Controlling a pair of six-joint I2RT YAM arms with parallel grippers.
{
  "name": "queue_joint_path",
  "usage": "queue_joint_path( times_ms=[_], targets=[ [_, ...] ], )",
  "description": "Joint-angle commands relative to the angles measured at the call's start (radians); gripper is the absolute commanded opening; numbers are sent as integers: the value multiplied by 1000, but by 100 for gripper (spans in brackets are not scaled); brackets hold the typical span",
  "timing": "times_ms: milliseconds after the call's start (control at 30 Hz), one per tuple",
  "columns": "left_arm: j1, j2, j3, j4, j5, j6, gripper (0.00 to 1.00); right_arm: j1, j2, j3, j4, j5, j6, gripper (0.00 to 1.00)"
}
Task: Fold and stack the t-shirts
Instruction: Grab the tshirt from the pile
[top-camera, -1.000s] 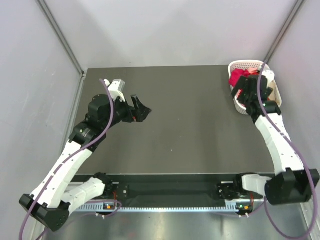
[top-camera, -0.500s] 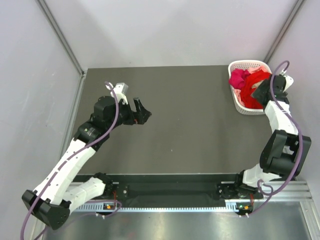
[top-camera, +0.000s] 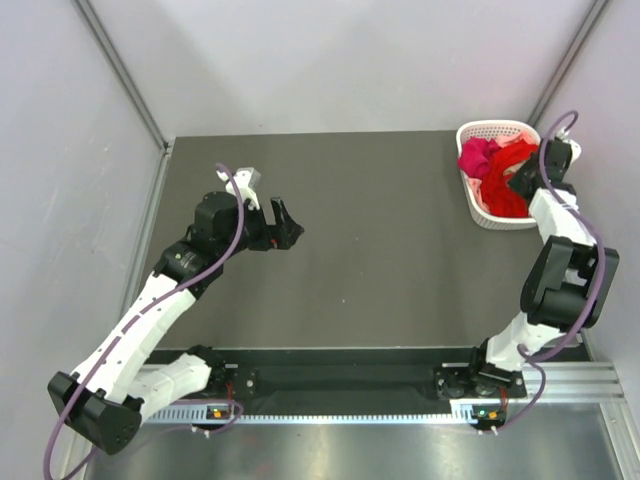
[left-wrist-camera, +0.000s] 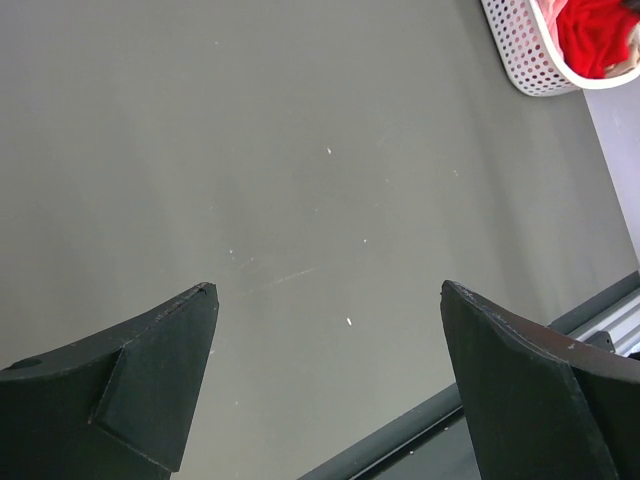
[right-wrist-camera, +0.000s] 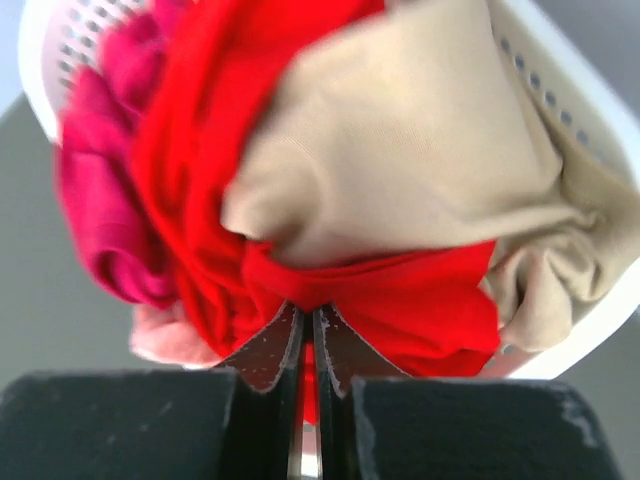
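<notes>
A white plastic basket full of little holes sits on the dark grey flat table. From above, it is in the table's 2 o'clock corner. All the shirts are bunched up inside it.

The right gripper reaches into the basket from the basket's 3 o'clock side. Its two black fingers are pressed together. A thin bit of the bright red cloth t-shirt is pinched between them. The red cloth touches both fingers.

In the right wrist view, the tan cloth t-shirt lies on top of the red one, up at 1 o'clock. It spills over to the basket wall at 3 o'clock. The magenta cloth t-shirt is crumpled at 9 o'clock, right beside the red one. A small bit of the pale pink cloth t-shirt peeks out at 8 o'clock, under the magenta one.

The left gripper hangs over the table at about 10 o'clock, well apart from the basket. Its two black fingers stand wide apart and nothing is between them. Its wrist view looks down on bare table, with the basket at 1 o'clock.
</notes>
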Motion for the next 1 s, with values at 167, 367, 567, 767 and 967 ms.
queue_joint_path(
  times_ms=[167, 367, 567, 767, 967],
  targets=[
    [1, 2, 12, 30, 7, 1, 96, -15, -190, 281, -44, 19, -27, 0],
    [2, -2, 13, 48, 24, -28, 97, -22, -274, 401, -41, -33, -21, 0],
    [17, 71, 47, 32, 107, -49, 93, -4, -314, 547, -27, -417, 83, 0],
    [101, 88, 84, 19, 153, -100, 93, 134, -351, 657, -68, -514, 86, 0],
    [149, 97, 134, -7, 199, -122, 92, 203, -351, 762, -96, -461, 77, 0]
  ],
)
